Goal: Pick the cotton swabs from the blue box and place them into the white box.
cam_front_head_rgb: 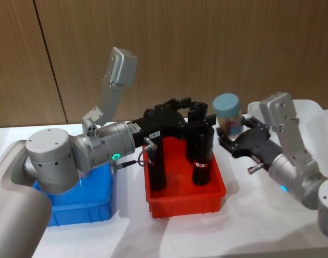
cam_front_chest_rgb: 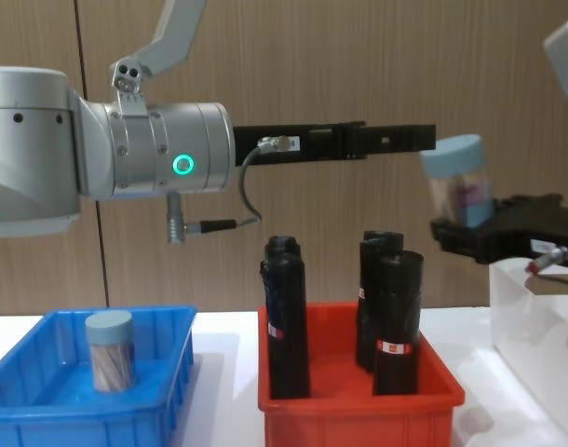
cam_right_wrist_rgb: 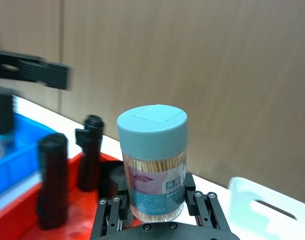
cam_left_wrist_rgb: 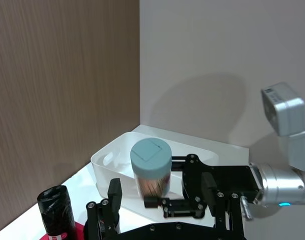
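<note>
My right gripper (cam_front_head_rgb: 232, 130) clamps the cotton swabs (cam_front_head_rgb: 227, 112) aloft near the white box (cam_front_chest_rgb: 535, 326), left gripper (cam_front_chest_rgb: 400, 140) spread wide above the red bin (cam_front_head_rgb: 185, 205); I should lower well inside before releasing

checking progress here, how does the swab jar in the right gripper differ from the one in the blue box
The held jar is up in the air, clamped in the right gripper; the second jar stands on the blue box floor. The held jar leans slightly; the second jar is upright. Both have grey-blue lids and clear bodies packed with thin sticks.
</note>
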Controlling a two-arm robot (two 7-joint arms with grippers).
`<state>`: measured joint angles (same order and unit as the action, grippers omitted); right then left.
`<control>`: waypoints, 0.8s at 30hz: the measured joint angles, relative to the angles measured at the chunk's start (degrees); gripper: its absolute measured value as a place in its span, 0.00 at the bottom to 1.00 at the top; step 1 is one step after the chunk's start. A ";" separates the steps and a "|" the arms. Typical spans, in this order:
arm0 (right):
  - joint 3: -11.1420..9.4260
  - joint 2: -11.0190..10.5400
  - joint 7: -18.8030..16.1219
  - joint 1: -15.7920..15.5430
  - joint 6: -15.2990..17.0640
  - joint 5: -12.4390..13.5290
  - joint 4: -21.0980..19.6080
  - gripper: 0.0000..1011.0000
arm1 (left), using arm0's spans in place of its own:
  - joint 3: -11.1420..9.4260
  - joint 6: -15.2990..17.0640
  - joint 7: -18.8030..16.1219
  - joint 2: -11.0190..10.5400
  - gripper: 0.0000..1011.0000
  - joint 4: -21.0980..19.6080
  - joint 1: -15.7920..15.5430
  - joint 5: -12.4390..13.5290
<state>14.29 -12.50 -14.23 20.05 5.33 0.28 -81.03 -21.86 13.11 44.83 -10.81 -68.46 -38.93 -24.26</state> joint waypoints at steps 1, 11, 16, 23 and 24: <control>-0.20 -0.07 0.28 0.17 0.00 0.07 0.46 0.62 | 0.00 0.00 0.00 0.00 0.99 0.00 0.00 0.00; -2.76 -0.98 4.12 2.68 -0.34 0.90 6.34 0.62 | 0.00 0.00 0.00 0.00 0.99 0.00 0.00 0.00; -4.19 -1.46 5.91 4.47 -0.68 1.20 10.25 0.62 | 0.00 0.00 0.00 0.00 0.99 0.00 0.00 0.00; -5.53 -1.81 7.42 6.89 -1.29 1.21 15.56 0.62 | 0.00 0.00 0.00 0.00 0.99 0.00 0.00 0.00; -5.64 -1.84 7.50 7.05 -1.37 1.22 16.09 0.62 | 0.00 0.00 0.00 0.00 0.99 0.00 0.00 0.00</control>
<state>8.65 -14.34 -6.74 27.10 3.96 1.50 -64.93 -21.85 13.11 44.83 -10.81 -68.46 -38.93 -24.25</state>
